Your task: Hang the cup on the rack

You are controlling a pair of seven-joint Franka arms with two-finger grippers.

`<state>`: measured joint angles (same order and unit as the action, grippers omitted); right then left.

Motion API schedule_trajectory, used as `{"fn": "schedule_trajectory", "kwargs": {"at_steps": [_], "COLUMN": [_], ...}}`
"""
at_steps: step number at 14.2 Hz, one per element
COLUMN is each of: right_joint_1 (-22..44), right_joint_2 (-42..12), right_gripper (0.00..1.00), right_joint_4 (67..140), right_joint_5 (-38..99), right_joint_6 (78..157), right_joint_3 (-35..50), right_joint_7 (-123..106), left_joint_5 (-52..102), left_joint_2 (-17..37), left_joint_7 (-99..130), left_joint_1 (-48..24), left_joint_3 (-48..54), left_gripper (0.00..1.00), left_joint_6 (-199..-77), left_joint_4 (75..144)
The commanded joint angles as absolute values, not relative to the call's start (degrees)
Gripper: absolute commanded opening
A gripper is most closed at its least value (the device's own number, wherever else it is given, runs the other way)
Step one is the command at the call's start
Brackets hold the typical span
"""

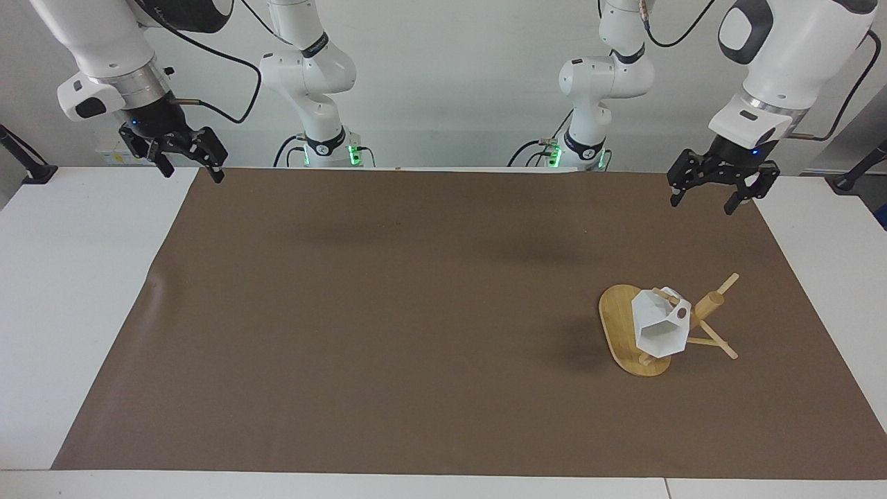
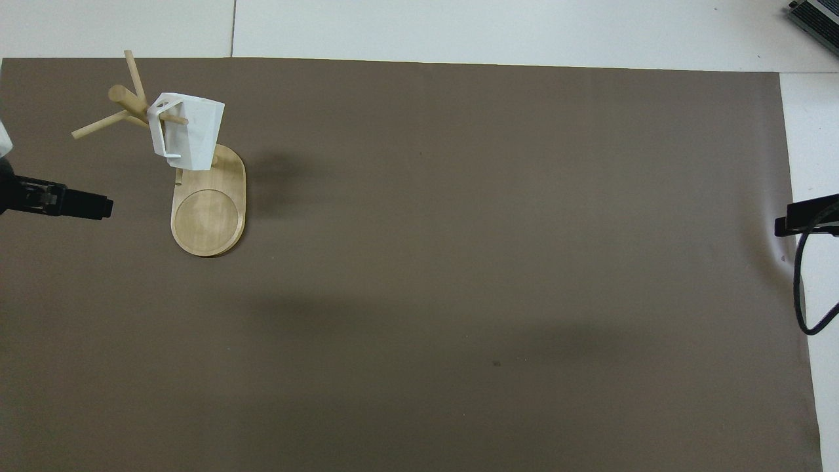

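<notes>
The white faceted cup (image 1: 660,324) hangs by its handle on a peg of the bamboo rack (image 1: 619,326), toward the left arm's end of the table. It also shows in the overhead view (image 2: 187,131), above the rack's oval base (image 2: 210,213). My left gripper (image 1: 717,188) is open and empty, raised over the left arm's end of the mat, well clear of the rack; its fingers show in the overhead view (image 2: 92,204). My right gripper (image 1: 190,161) is open and empty, waiting over the middle of the mat's side edge at the right arm's end.
A brown mat (image 1: 416,312) covers most of the white table (image 1: 76,277). A black cable (image 2: 803,288) loops at the right arm's end in the overhead view.
</notes>
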<state>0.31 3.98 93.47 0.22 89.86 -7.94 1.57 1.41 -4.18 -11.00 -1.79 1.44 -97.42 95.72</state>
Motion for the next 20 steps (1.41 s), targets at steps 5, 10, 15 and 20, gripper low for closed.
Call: {"fn": "schedule_trajectory", "kwargs": {"at_steps": [5, 10, 15, 20], "right_joint_1": [-0.1, -0.1, -0.1, -0.1], "right_joint_2": [3.9, 3.9, 3.8, 3.8], "right_gripper": [1.0, 1.0, 1.0, 1.0], "right_joint_4": [93.0, 92.9, 93.0, 92.9], "right_joint_5": [0.1, 0.1, 0.1, 0.1], "right_joint_6": [88.9, 88.9, 88.9, 88.9], "right_joint_3": [-7.7, -7.7, -7.8, -7.7], "right_joint_7": [0.7, 0.7, 0.7, 0.7], "left_joint_5": [-0.3, 0.2, -0.2, -0.2], "left_joint_2": [1.8, -0.8, -1.7, -2.8], "left_joint_7": [-11.7, -11.6, -11.4, -11.0], "left_joint_1": [-1.6, -1.5, -1.4, -1.4], "left_joint_3": [1.9, 1.8, 1.5, 1.5], "left_gripper": [1.0, 1.0, 1.0, 1.0], "left_joint_6": [-85.0, -85.4, -84.8, -85.3], "left_joint_4": [82.5, 86.3, 87.9, 90.1]}}
